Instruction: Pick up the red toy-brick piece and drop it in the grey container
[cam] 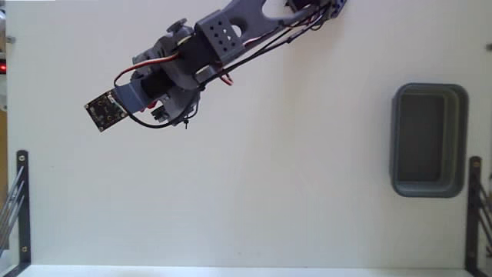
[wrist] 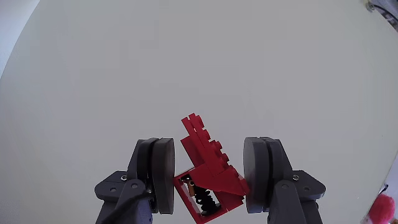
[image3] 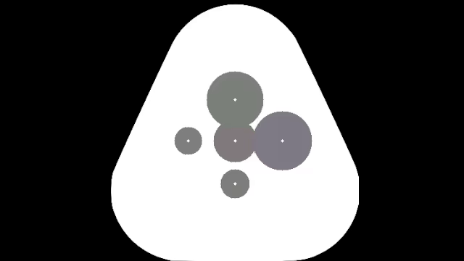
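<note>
Starting with the fixed view: the arm reaches in from the top edge toward the upper left of the white bench [cam: 254,200], and its end effector [cam: 173,115] is buried under the arm's own body, servo and wiring, so the fingers cannot be made out from here. The red toy-brick piece is barely visible in this view, mostly hidden under the arm. The grey container [cam: 396,138] sits at the far right, well apart from the arm, and its dark inside looks empty, so nothing is dropped yet. Moving to the wrist view: the end effector [wrist: 208,177] has its two round pads on either side of the red toy-brick piece [wrist: 208,165], which lies tilted between them, its stepped end pointing up the picture and a small dark part showing at its lower end. The right pad looks touching or nearly touching the brick's lower corner; a narrow gap shows on the left side, but the jaws are clamped on it. The brick is raised off the bench. Judged progress: reach, grasp and lift done; the carry across to the container and release are left.
</note>
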Controlling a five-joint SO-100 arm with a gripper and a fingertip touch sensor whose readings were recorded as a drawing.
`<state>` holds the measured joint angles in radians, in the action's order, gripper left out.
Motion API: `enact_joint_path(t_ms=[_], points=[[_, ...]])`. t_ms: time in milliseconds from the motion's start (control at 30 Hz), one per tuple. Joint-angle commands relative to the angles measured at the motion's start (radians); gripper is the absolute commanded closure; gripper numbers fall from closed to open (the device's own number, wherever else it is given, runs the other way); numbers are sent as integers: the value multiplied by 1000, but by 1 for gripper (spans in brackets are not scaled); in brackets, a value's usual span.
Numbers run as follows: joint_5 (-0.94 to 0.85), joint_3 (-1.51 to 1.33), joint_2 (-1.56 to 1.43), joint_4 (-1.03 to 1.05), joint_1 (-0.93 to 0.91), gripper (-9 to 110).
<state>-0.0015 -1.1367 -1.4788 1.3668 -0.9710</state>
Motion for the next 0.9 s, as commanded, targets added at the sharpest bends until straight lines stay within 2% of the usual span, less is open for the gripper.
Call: enact_joint_path(t_ms=[0, 867], points=[[2, 100, -15, 39, -13, 41], [2, 157, 2, 80, 17, 41]])
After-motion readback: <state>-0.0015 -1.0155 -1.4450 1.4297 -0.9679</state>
